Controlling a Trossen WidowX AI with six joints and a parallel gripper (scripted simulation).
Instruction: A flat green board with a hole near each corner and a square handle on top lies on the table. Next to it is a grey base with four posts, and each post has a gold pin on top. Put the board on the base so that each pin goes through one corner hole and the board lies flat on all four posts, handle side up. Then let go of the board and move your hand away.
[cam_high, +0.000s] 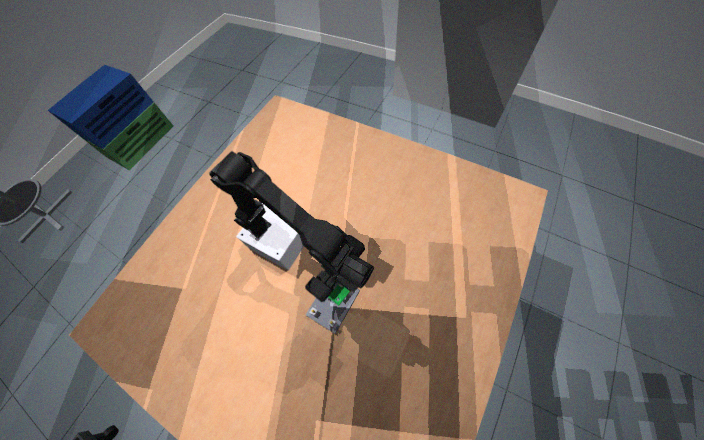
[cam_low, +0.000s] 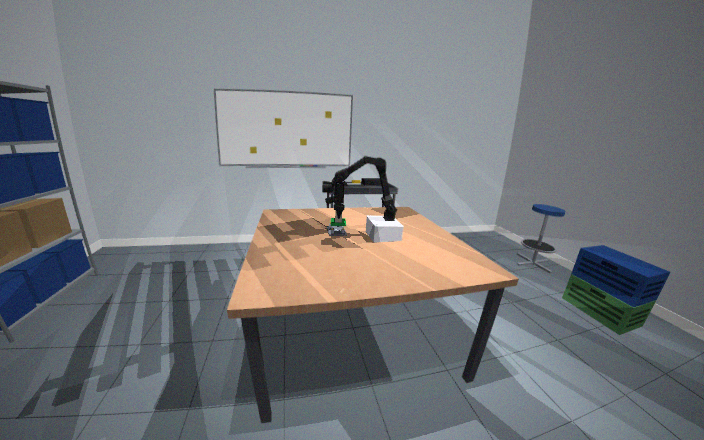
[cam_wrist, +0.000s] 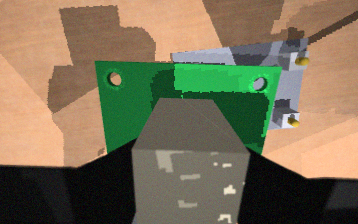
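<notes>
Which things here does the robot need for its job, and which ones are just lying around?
For the job:
- green board, held by its handle
- grey base with gold pins
- the robot's gripper

Just around:
- blue crate
- green crate
- stool
- whiteboard

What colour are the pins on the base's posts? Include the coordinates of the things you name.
Gold; the wrist view shows two pins (cam_wrist: 302, 61) best.
</notes>
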